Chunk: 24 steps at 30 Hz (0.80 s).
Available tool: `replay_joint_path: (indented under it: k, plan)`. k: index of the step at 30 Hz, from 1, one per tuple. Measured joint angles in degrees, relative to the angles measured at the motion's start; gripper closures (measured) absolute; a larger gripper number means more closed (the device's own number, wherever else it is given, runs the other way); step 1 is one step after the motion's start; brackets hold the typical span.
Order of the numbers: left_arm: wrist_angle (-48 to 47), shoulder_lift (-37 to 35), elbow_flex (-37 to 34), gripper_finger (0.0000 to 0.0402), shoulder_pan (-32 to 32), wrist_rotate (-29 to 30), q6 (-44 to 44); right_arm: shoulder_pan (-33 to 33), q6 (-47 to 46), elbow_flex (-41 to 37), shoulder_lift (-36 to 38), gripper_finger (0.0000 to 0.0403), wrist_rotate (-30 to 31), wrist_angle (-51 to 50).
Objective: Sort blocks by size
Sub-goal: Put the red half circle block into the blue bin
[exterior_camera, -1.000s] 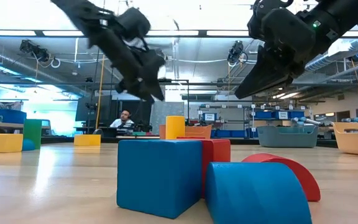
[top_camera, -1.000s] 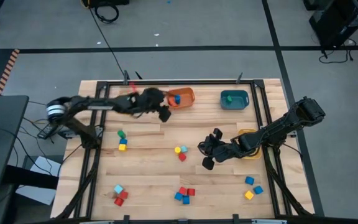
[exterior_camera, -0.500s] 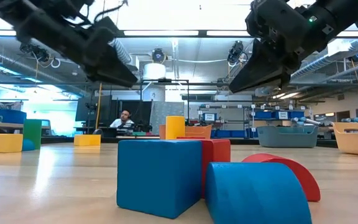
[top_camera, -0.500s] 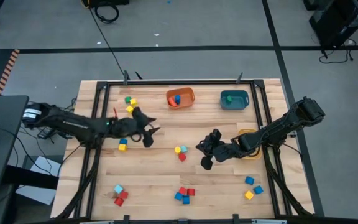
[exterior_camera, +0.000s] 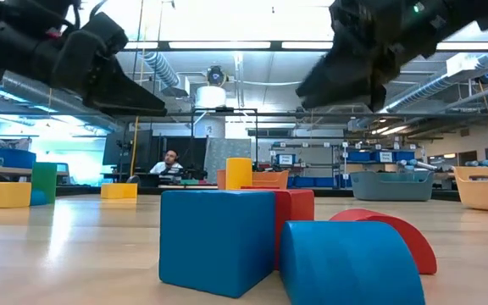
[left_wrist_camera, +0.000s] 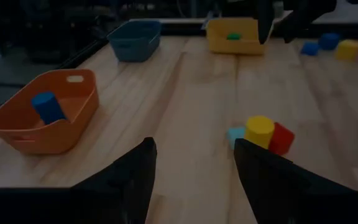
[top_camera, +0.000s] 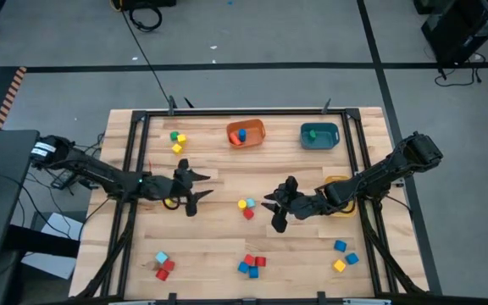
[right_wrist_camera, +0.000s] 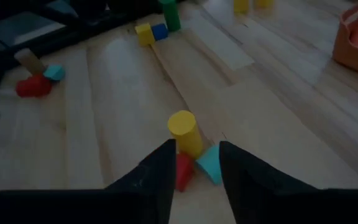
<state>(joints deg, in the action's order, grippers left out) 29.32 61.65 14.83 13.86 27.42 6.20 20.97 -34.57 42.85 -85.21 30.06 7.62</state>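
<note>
Where the camera looked straight down, the work surface was a pale wooden table (top_camera: pixel 227 246) of jointed planks, framed by black rails, standing on a grey floor crossed by dark tape lines. The level view looked into a workshop with strip lights, ceiling ducts and shelving; a person (exterior_camera: pixel 169 161) sat at a desk far behind the table.

The landmark was the centre cluster (top_camera: pixel 246 206): a smooth yellow cylinder (right_wrist_camera: pixel 183 130) standing upright, touching a red block (right_wrist_camera: pixel 183 170) and a light blue block (right_wrist_camera: pixel 211 164).

- Right gripper (top_camera: pixel 274 209): just right of the cluster, above it; fingers (right_wrist_camera: pixel 154 180) apart, holding nothing.
- Left gripper (top_camera: pixel 195 188): left of the cluster, well apart from it; fingers (left_wrist_camera: pixel 129 180) spread, empty.
- Orange bin (top_camera: pixel 246 133): beyond the cluster, at the far edge; thin-walled plastic with rounded corners, holding a blue cylinder (left_wrist_camera: pixel 47 107).
- Teal bin (top_camera: pixel 318 135): right of the orange bin, holding a green piece.
- Yellow bin (left_wrist_camera: pixel 235 35): right of the cluster, mostly under the right arm.

Other blocks lay in small groups: green and yellow ones (top_camera: pixel 176 141) far left of the cluster, red and blue ones (top_camera: pixel 251 264) at the near edge, blue and yellow ones (top_camera: pixel 344 254) near right.
</note>
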Motion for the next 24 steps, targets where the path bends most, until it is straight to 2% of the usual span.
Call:
replay_joint_path:
  k: [5, 10, 18, 24]
  plan:
    - [6.98, 0.00, -4.45, 0.0177, 0.16, 0.00, 0.38, 0.70, 2.20, 5.33, -0.02, 0.0238, -0.11, -4.05]
    - [6.66, 0.00, -5.23, 0.0177, 0.14, 0.00, 1.49, 1.62, 2.10, 9.32, -0.02, 0.0236, 0.37, -11.46]
    - [6.99, 0.00, -5.21, 0.0177, 0.16, -0.07, 1.42, 5.55, -1.27, 9.57, -0.02, 0.0237, -2.89, -14.59]
    - [7.05, 0.00, -5.21, 0.0177, 0.16, -0.67, 1.49, 10.05, -4.46, 9.57, -0.02, 0.0237, -1.96, -13.68]
